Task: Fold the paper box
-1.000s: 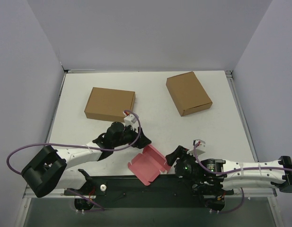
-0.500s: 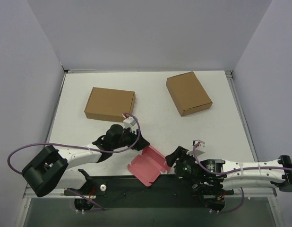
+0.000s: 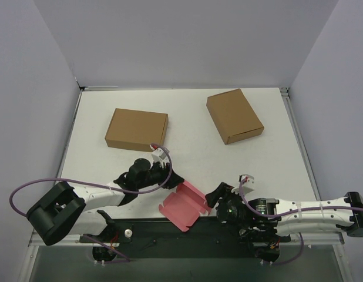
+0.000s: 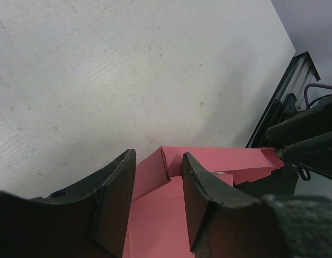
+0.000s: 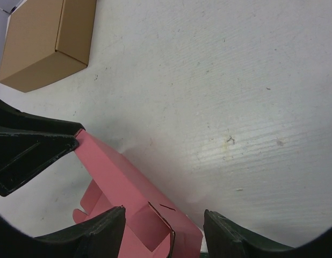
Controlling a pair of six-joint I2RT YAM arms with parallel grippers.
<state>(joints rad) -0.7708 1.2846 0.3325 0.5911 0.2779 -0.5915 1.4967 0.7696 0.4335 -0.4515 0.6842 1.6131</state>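
The pink paper box (image 3: 182, 204) lies partly folded at the table's near edge, one side wall raised. My left gripper (image 3: 177, 179) is at its far-left corner. In the left wrist view its fingers stand apart (image 4: 158, 157), astride the raised pink corner (image 4: 171, 161), not pinching it. My right gripper (image 3: 211, 198) is at the box's right end. In the right wrist view it is open (image 5: 163, 212), and the pink wall (image 5: 123, 183) runs between its fingers. The left fingers (image 5: 37, 145) show there, touching the wall's far corner.
Two brown cardboard boxes lie farther back, one at the left (image 3: 137, 128) and one at the right (image 3: 234, 116); the left one shows in the right wrist view (image 5: 45, 40). The black front rail (image 3: 187, 232) runs under the pink box's near edge. Grey walls enclose the table.
My left gripper has partly closed at the box's corner. The pink box and right gripper have hardly moved.
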